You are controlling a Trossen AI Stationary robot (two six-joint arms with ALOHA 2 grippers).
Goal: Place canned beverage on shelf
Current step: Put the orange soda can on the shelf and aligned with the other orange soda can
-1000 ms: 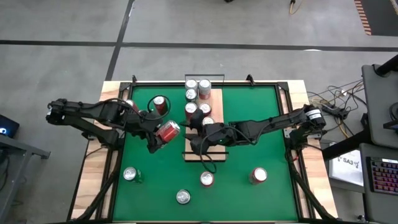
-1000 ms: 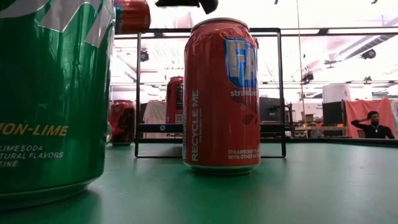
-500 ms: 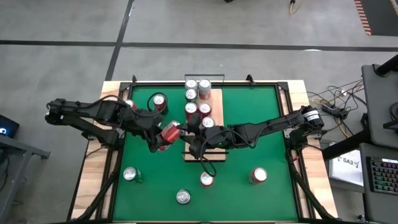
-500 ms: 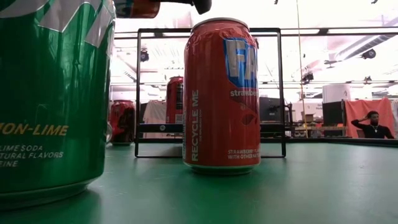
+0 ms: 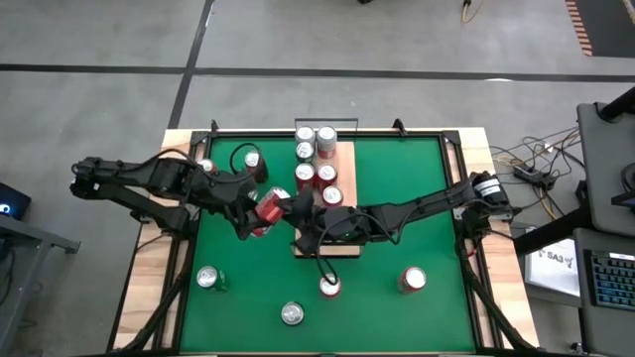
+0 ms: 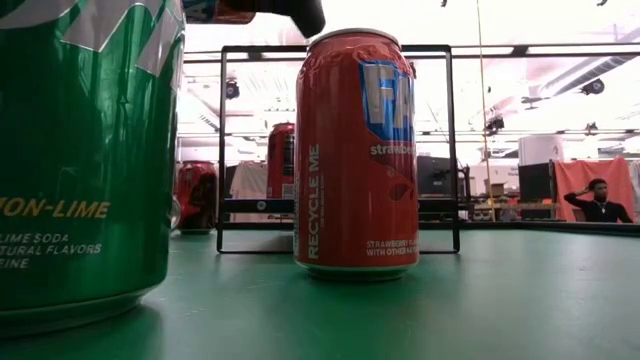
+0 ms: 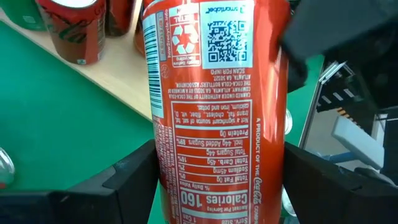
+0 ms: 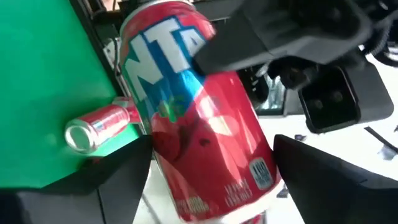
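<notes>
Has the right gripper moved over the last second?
Yes. In the high view the right gripper has moved left, off the shelf edge toward the red can in the left gripper.

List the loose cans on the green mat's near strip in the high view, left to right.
green can → silver-topped can → can just below the shelf → red can. The shelf sits above them, mid-mat.
</notes>
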